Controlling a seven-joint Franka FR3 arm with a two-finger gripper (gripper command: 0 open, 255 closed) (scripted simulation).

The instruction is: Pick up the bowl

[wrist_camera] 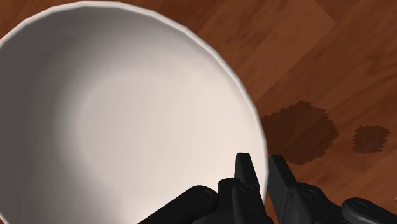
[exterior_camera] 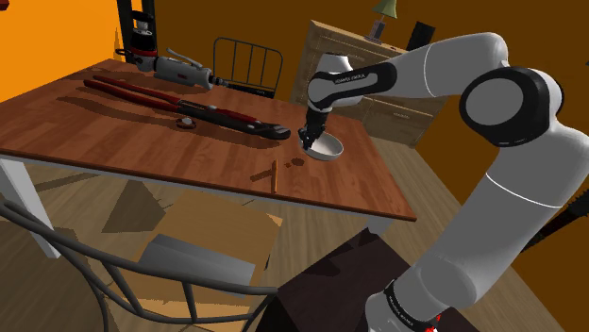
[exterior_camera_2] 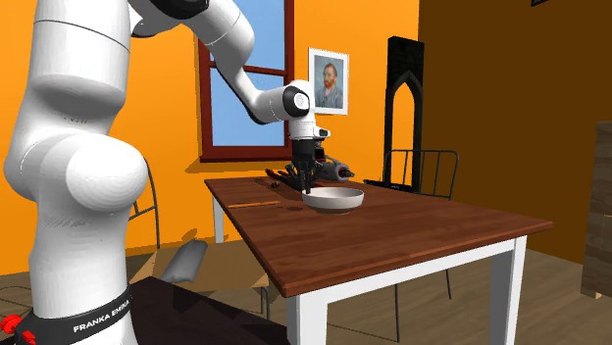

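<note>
While the gripper (wrist_camera: 262, 168) clasps the rim of the bowl (wrist_camera: 127, 108) (one finger inside, one outside), its bulk lies off to one side, so lifting may tilt it.

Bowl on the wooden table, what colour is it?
The bowl is plain white with no pattern. The wrist view shows it best.

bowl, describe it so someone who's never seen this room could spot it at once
Find the white-legged brown table. On its end nearest the white arm sits the bowl, the black pincer clasping its rim. It is the only white, round thing there; the red-handled tool and grey tool are long.
</note>
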